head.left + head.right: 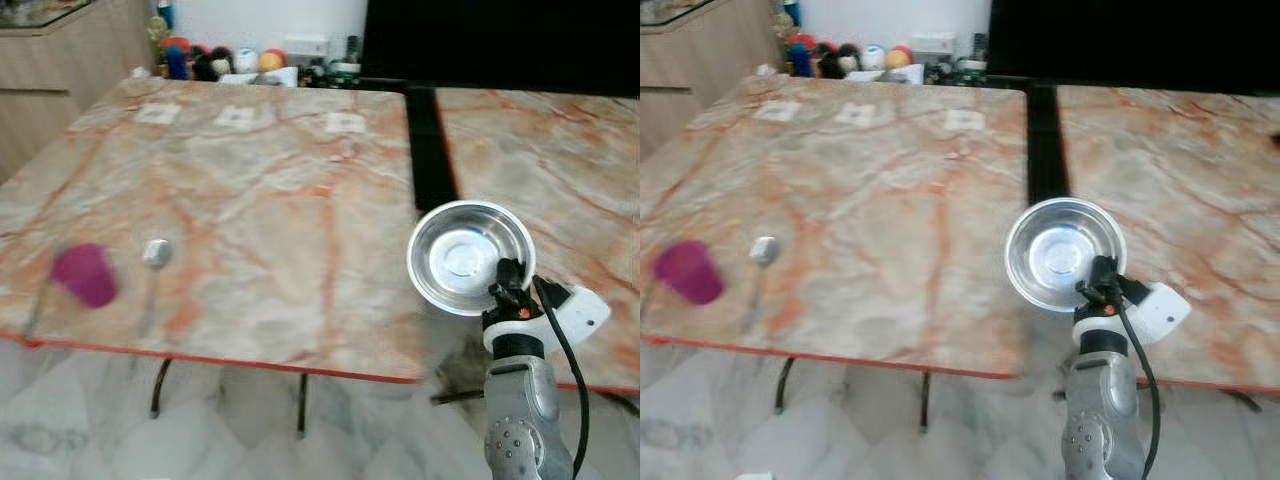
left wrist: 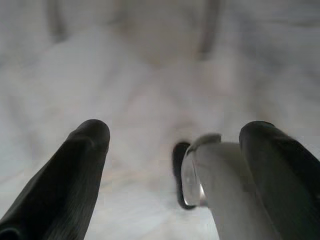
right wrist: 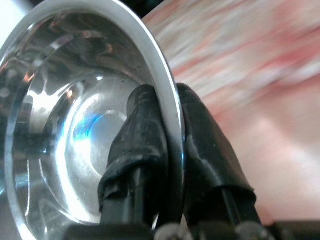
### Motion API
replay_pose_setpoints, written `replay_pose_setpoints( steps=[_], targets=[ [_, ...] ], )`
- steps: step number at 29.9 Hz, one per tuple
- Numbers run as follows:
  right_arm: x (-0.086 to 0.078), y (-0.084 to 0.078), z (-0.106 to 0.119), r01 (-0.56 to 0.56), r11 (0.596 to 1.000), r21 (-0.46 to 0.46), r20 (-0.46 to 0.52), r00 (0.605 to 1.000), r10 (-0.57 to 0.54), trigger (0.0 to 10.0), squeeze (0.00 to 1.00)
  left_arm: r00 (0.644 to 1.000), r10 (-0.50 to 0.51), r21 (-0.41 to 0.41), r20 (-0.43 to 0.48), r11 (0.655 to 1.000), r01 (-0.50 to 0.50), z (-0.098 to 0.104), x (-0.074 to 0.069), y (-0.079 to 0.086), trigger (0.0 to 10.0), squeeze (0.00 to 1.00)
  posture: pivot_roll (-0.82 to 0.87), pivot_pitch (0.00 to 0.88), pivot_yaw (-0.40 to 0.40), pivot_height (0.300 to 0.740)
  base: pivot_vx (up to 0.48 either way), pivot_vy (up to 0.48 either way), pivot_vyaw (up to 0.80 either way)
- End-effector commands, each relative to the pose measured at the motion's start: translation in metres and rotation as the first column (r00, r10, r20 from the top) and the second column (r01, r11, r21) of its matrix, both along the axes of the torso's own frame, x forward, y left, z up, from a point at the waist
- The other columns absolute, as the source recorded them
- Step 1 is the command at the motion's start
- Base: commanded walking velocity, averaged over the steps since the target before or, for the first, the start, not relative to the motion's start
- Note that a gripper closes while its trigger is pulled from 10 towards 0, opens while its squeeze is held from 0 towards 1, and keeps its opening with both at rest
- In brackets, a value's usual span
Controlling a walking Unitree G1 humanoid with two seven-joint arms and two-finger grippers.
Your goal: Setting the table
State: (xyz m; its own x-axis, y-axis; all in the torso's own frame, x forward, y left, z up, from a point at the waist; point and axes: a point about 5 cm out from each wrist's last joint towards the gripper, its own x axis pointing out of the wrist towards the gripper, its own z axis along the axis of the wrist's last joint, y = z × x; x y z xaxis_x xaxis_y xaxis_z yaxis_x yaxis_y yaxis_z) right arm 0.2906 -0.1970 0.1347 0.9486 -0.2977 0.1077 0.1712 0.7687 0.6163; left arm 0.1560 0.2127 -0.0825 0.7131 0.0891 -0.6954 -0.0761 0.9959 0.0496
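Note:
A shiny steel bowl [image 1: 462, 250] hangs tilted over the near edge of the marble table [image 1: 280, 200], by the dark gap between the two tabletops. My right gripper [image 1: 506, 274] is shut on its near rim. In the right wrist view one black finger sits inside the bowl [image 3: 75, 125] and the other outside, pinching the rim. A purple cup [image 1: 86, 275] stands near the table's front left, with a spoon [image 1: 154, 254] lying just right of it. My left gripper [image 2: 175, 135] hangs open over the pale floor.
A black gap [image 1: 428, 150] separates the left tabletop from a second marble top [image 1: 560, 160] on the right. Three small white cards [image 1: 236, 117] lie near the far edge. Toys and bottles [image 1: 215, 62] crowd the back. A wooden cabinet [image 1: 50, 70] stands far left.

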Motion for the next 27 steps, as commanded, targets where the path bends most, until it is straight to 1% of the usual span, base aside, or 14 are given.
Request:
replay_pose_setpoints(
  steps=[1, 9, 24, 25, 27],
  targets=[
    [-0.0018, 0.0027, 0.0035, 0.008, 1.000, 0.001, 0.027, 1.000, -0.008, 10.0, 0.00, 1.000, 0.015, 0.015, -0.020, 1.000, -0.015, -0.0010, -0.0047, 0.0077, 10.0, 0.00, 0.01, 0.136, -0.011, 0.740, 0.000, -0.480, 0.00],
    [-0.0016, 0.0015, 0.0043, 0.023, 1.000, 0.003, 0.031, 0.999, -0.023, 10.0, 0.00, 0.999, 0.009, 0.013, -0.034, 1.000, -0.009, -0.0018, -0.0017, 0.0029, 10.0, 0.00, 0.00, 0.130, -0.005, 0.740, 0.000, -0.480, 0.00],
    [0.0003, -0.0013, 0.0068, 0.042, 0.999, -0.001, 0.037, 0.998, -0.042, 10.0, 0.00, 0.999, 0.001, 0.012, -0.033, 1.000, -0.001, -0.0009, -0.0022, 0.0071, 10.0, 0.00, 0.00, 0.112, 0.002, 0.740, 0.000, -0.479, 0.00],
    [0.0005, -0.0015, 0.0071, 0.044, 0.999, -0.002, 0.038, 0.998, -0.044, 10.0, 0.00, 1.000, 0.003, 0.012, -0.031, 1.000, -0.003, -0.0007, -0.0022, 0.0079, 10.0, 0.00, 0.00, 0.112, 0.002, 0.740, 0.000, -0.420, 0.00],
    [0.0010, -0.0025, 0.0078, 0.048, 0.999, -0.005, 0.039, 0.998, -0.048, 10.0, 0.00, 1.000, 0.011, 0.012, -0.029, 1.000, -0.010, -0.0005, -0.0023, 0.0091, 10.0, 0.00, 0.00, 0.118, -0.001, 0.740, 0.000, 0.000, 0.00]
  ],
)
